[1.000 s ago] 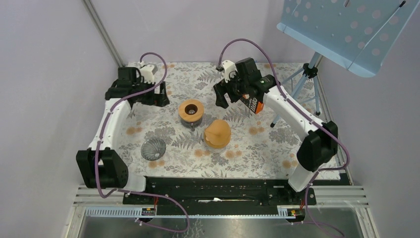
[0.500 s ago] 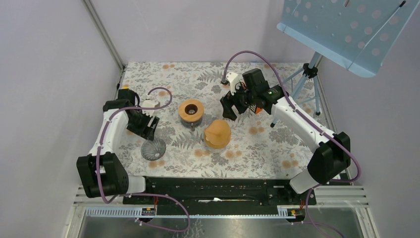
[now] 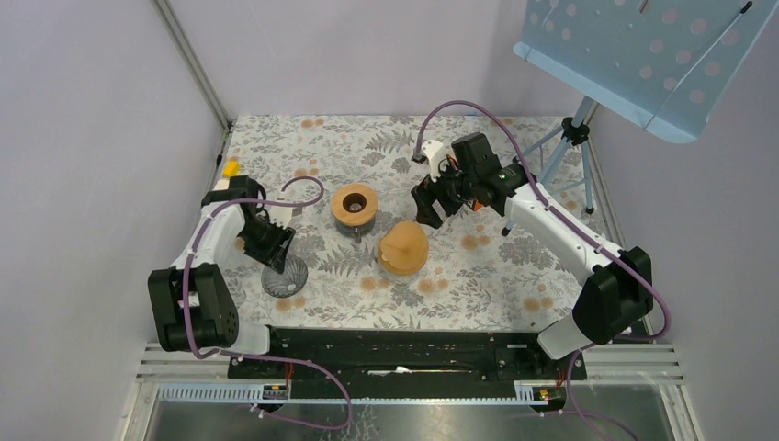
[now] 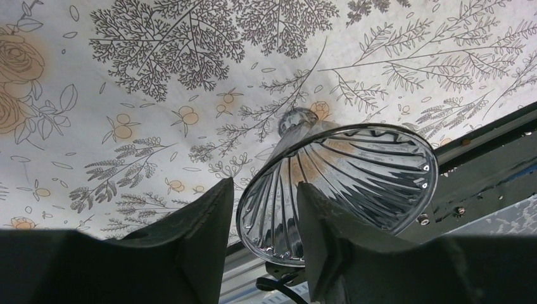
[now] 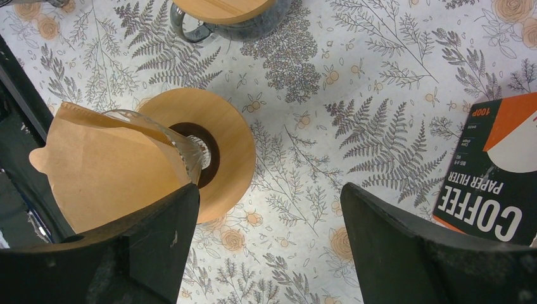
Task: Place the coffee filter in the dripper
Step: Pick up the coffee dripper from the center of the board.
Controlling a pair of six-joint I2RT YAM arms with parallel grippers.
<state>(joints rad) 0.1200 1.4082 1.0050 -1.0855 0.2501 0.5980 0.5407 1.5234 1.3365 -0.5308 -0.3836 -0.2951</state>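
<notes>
A clear ribbed glass dripper [image 3: 285, 276] stands upright on the floral cloth at the left. My left gripper [image 3: 273, 246] hangs right over it. In the left wrist view the dripper's [image 4: 354, 171] near rim sits between the jaws of my left gripper [image 4: 265, 183], which stand partly open with a sliver of gap beside the left finger. The brown paper coffee filter [image 3: 404, 243] lies mid-table; up close the filter [image 5: 95, 171] sticks out of a second glass cone with a wooden collar [image 5: 228, 145]. My right gripper [image 3: 427, 213] hovers just behind it, and this right gripper [image 5: 269, 190] is wide open and empty.
A glass carafe with a wooden lid [image 3: 355, 204] stands between the arms. A coffee paper filter box [image 5: 487, 190] lies under the right arm. A tripod stand [image 3: 570, 138] occupies the back right, and a small yellow object [image 3: 230, 168] sits at the far left edge.
My left arm swung from the back left corner down to the glass dripper, and its jaws narrowed around the rim. My right arm shifted slightly toward the filter.
</notes>
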